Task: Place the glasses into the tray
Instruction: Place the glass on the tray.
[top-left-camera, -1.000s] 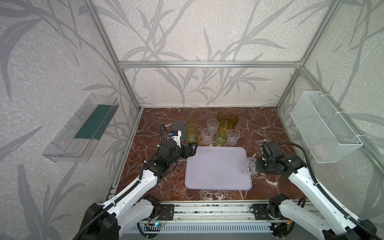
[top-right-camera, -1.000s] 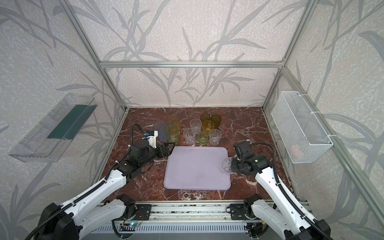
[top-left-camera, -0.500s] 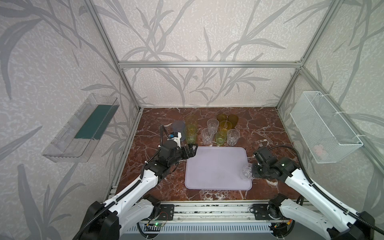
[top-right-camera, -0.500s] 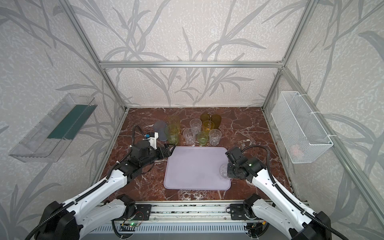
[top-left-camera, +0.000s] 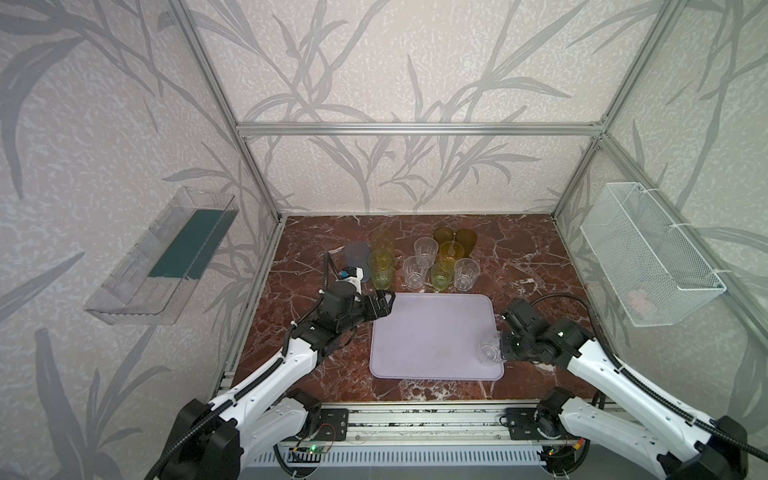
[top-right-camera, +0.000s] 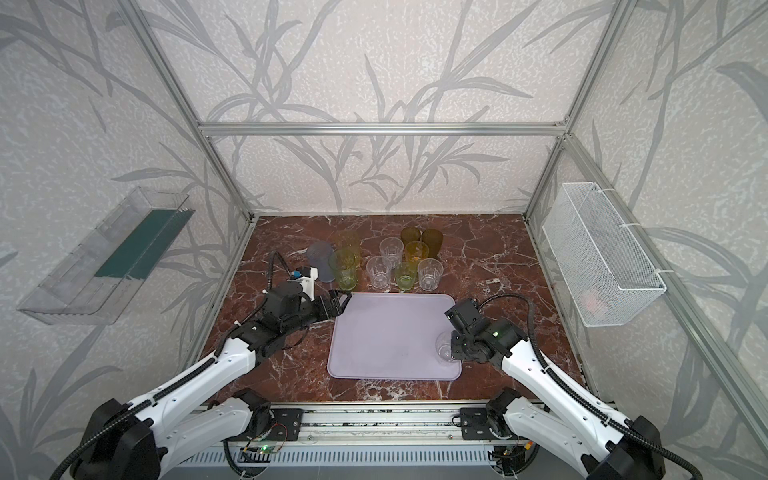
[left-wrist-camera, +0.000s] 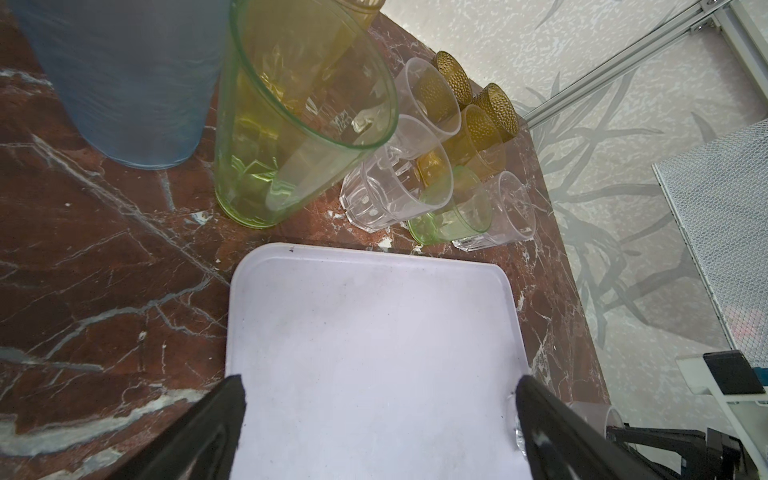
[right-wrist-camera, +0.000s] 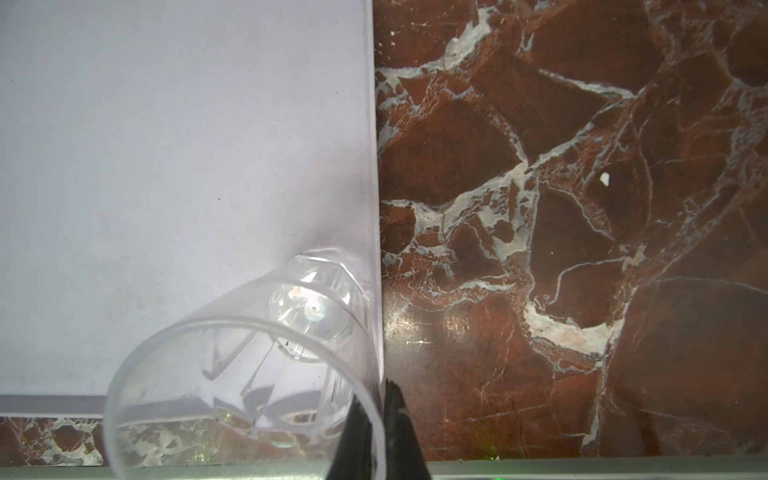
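Leftmost, the left gripper (top-left-camera: 384, 301) hangs over the tray's 10 o'clock corner with its jaws spread wide and nothing between them; the left wrist view shows its two black fingers (left-wrist-camera: 216, 419) apart above bare tray. Taking the tray's (top-left-camera: 432, 336) centre as the dial and 12 o'clock as the back wall, the waiting glasses stand upright on the red marble tabletop (top-left-camera: 528, 257) from about 11 to 1 o'clock, just beyond the far rim. At 11 o'clock comes a tall frosted blue-grey tumbler (top-left-camera: 356, 253). Beside it is a tall green tumbler (top-left-camera: 380, 268) with a tall yellow tumbler (top-left-camera: 382, 239) behind. Toward 12 o'clock follow three short clear faceted tumblers (top-left-camera: 414, 272) mixed with a short green tumbler (top-left-camera: 441, 274) and a short yellow tumbler (top-left-camera: 451, 250). Two dimpled amber tumblers (top-left-camera: 466, 241) stand at the back. The tray itself is flat, pale lilac, round-cornered and low-rimmed, with faint scuffs. At its 4 o'clock corner the right gripper (top-left-camera: 498, 351) is pinched onto the rim of a fourth clear tumbler (top-left-camera: 488, 349). In the right wrist view the fingers (right-wrist-camera: 399, 419) clamp the wall of this see-through, cut-patterned glass (right-wrist-camera: 249, 357). Its base sits just inside the tray's right rim, though contact cannot be judged.
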